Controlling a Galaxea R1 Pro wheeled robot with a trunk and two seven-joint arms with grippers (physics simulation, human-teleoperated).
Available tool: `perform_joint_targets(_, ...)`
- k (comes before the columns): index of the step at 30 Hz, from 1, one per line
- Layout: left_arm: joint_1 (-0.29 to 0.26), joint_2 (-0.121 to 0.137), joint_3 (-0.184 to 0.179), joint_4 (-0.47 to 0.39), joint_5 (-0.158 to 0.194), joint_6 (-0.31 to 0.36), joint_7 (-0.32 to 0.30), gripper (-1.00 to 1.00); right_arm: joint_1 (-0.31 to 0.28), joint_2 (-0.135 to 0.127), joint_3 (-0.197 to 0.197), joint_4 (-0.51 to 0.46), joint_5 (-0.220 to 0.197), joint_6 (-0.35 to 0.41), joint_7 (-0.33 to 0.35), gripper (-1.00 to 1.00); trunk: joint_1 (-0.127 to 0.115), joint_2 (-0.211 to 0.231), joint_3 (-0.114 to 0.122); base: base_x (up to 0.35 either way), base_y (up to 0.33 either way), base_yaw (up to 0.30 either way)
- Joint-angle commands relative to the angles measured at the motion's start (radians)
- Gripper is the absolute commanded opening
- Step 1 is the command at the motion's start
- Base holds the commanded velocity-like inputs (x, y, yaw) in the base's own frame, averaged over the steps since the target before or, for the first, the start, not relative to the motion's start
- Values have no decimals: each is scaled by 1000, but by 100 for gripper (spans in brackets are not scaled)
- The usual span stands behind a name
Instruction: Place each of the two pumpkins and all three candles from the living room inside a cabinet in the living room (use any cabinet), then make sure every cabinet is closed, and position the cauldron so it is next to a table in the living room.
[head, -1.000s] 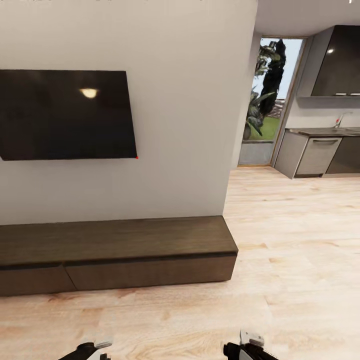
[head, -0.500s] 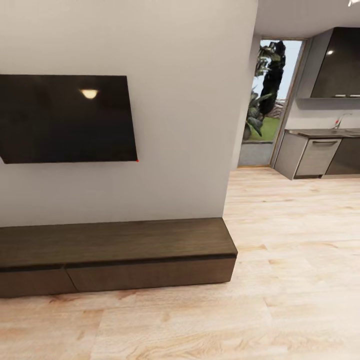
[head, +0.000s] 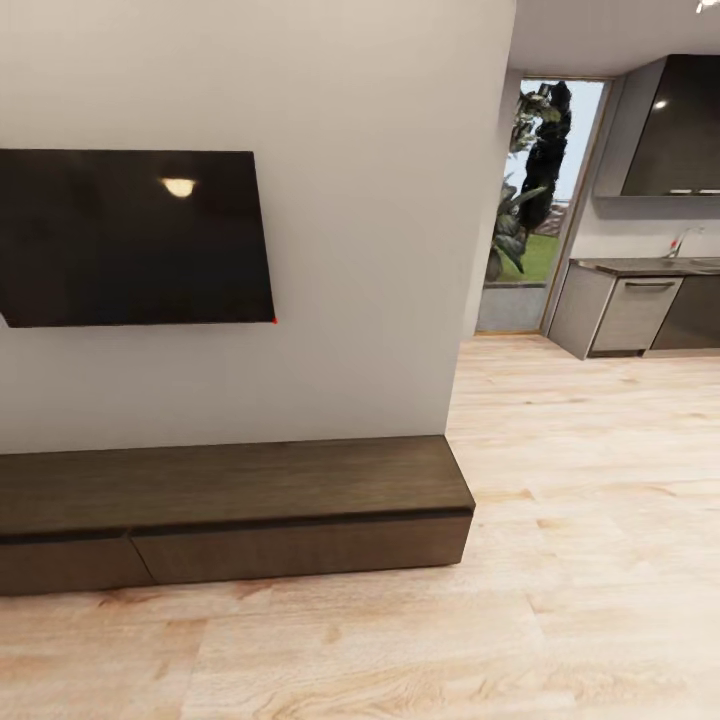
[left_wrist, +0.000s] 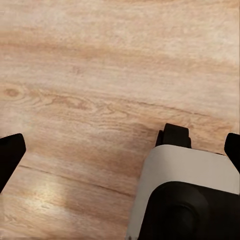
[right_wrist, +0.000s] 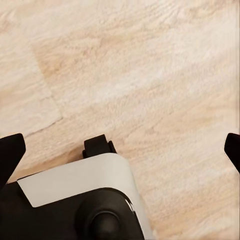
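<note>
The cabinet (head: 235, 510) is seen shut along the wall's foot below the television (head: 135, 238), while the left tool (left_wrist: 120, 150) and right tool (right_wrist: 120, 150) are held released and empty over the floor (head: 560, 560), likely for travel.

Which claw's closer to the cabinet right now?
Can't call it. Left claw and right claw both hang open over wood floor beside the robot's base; the cabinet sits ahead against the wall.

One cabinet (head: 235, 510), one television (head: 135, 238)
</note>
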Motion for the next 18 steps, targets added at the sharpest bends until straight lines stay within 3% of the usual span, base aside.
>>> perform_joint_targets(1,4,0,-9,-4,7,7,7,100,-1,-1,8,0,-9,-3,0,100,0,-1,-1,0,0,0)
perform_joint_targets(5,10,-5,-9,-4,10,7,7,100,-1,13,8,0,-13,-1,3,100,0,-1,-1,0,0,0)
perform_joint_targets(9,11,-4,-8,-4,11,7,7,100,-1,44,8,-7,-13,-2,5,100,0,-1,-1,0,0,0)
perform_joint_targets(18,12,-4,-8,-4,12,7,7,100,-1,45,4,-1,-7,-2,6,100,0,-1,-1,0,0,0)
